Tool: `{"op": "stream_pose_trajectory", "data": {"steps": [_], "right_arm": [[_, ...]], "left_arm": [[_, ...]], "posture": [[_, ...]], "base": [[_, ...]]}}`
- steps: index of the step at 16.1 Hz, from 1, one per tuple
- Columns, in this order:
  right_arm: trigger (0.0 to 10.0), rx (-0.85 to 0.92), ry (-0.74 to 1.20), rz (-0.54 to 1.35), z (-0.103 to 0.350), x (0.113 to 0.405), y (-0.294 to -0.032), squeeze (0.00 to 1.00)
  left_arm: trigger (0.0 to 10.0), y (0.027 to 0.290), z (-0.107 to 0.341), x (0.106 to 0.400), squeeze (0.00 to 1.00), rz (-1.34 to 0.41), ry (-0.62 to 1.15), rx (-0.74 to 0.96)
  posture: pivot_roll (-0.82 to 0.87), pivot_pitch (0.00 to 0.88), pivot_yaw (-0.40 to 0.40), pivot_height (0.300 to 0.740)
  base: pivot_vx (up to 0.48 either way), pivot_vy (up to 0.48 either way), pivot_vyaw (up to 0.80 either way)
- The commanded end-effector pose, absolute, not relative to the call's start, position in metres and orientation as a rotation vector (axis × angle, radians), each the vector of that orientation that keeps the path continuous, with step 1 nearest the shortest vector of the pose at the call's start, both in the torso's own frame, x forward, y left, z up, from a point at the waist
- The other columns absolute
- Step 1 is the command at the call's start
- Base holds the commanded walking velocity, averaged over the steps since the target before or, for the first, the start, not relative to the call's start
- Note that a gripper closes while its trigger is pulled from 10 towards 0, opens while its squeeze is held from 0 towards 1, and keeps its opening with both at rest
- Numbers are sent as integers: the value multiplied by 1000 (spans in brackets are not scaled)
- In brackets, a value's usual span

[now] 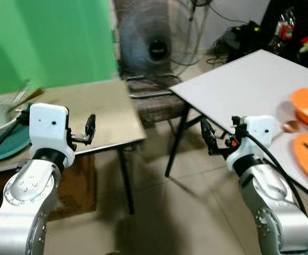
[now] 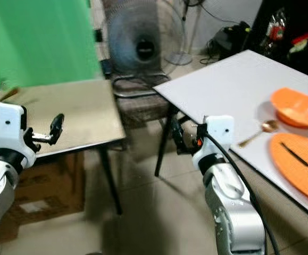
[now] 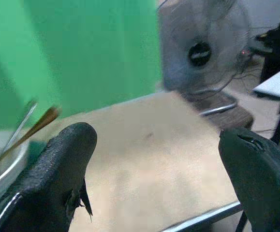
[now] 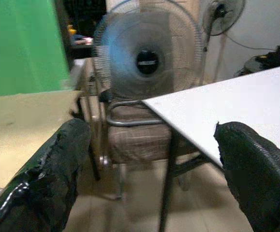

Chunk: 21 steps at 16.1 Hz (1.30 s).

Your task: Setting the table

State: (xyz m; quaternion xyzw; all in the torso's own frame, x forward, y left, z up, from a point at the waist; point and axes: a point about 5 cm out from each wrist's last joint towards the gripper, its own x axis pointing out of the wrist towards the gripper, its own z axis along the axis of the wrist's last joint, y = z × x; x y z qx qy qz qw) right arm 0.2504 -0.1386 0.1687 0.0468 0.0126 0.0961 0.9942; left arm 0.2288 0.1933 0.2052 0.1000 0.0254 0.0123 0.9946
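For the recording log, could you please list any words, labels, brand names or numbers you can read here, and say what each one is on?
No text can be read in these pictures.
The fan has a dark hub with no legible mark.
The packets on the dark shelf beyond the white table are too blurred to read.

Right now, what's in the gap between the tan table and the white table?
A chair stands in the gap, with a fan in front of its backrest and bare floor in front, seen in both eye views.
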Motion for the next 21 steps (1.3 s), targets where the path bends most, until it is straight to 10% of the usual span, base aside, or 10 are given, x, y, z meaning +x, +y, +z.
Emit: {"op": "stream_pose_trajectory", "data": {"steps": [1, 21], "right_arm": [[10000, 92, 12, 207, 171, 252, -138, 0], [10000, 117, 14, 251, 170, 260, -129, 0]], "left_arm": [[10000, 194, 206, 229, 0, 29, 55, 197], [10000, 194, 210, 233, 0, 39, 35, 194]], "posture": [[57, 39, -30, 740], [71, 26, -37, 740]], "base": [[0, 334, 0], [0, 253, -132]]}}
